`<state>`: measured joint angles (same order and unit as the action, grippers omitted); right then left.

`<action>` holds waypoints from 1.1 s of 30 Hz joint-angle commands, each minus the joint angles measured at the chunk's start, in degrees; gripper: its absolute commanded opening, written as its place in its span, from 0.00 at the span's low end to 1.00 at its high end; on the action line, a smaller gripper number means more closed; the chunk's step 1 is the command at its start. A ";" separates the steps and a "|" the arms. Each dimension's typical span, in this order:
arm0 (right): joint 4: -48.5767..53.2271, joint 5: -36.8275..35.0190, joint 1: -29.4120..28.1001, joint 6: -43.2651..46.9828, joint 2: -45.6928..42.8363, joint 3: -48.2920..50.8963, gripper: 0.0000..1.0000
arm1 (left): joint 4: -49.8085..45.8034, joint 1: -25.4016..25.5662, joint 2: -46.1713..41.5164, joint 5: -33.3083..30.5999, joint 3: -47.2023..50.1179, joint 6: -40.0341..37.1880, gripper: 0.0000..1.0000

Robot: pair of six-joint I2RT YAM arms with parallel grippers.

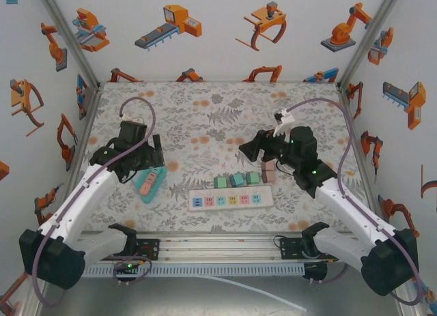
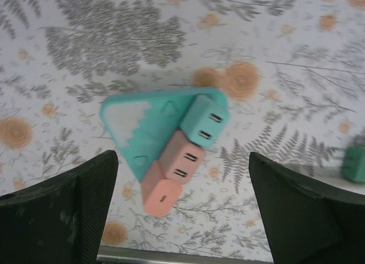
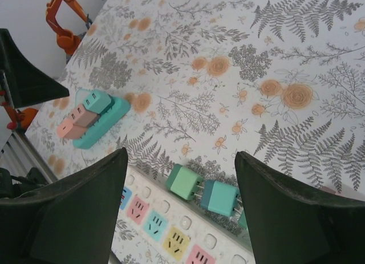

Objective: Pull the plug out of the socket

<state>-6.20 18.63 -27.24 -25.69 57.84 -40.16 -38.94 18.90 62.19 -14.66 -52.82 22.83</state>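
My left gripper (image 2: pixel 181 161) hangs with fingers wide apart above the teal socket block (image 2: pixel 140 130), which carries a teal plug (image 2: pixel 204 120) and two pink plugs (image 2: pixel 181 159) side by side. My right gripper (image 3: pixel 181 155), also spread, hovers over bare table behind the white power strip (image 3: pixel 162 221), a green plug (image 3: pixel 183 182) just beside it.

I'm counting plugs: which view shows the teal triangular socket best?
Left wrist: the teal triangular socket sits close, its three plugs distinct. Top external shows it small; right wrist shows it distant and oblique.
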 commanded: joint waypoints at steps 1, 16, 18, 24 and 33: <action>0.87 0.62 -0.44 1.87 0.04 -1.08 0.69 | 2.80 -10.19 -3.52 7.29 3.64 2.16 0.88; 0.90 2.81 -0.60 2.48 2.07 -1.96 0.69 | 23.82 -28.18 7.07 34.69 17.78 13.03 0.70; 0.86 2.72 -0.53 2.37 2.40 -2.33 0.69 | 25.01 -25.57 9.36 35.13 17.49 12.84 0.67; 0.55 1.96 -0.70 1.26 2.38 -2.38 0.68 | 31.94 -17.97 13.30 35.75 18.77 15.35 0.62; 2.15 -0.68 -0.73 1.37 -0.28 -1.22 0.68 | 39.28 -4.44 20.88 32.78 16.37 21.02 0.62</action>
<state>-3.90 19.27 -27.53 -24.38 58.89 -40.36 -2.24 12.03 80.82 18.98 -35.42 40.82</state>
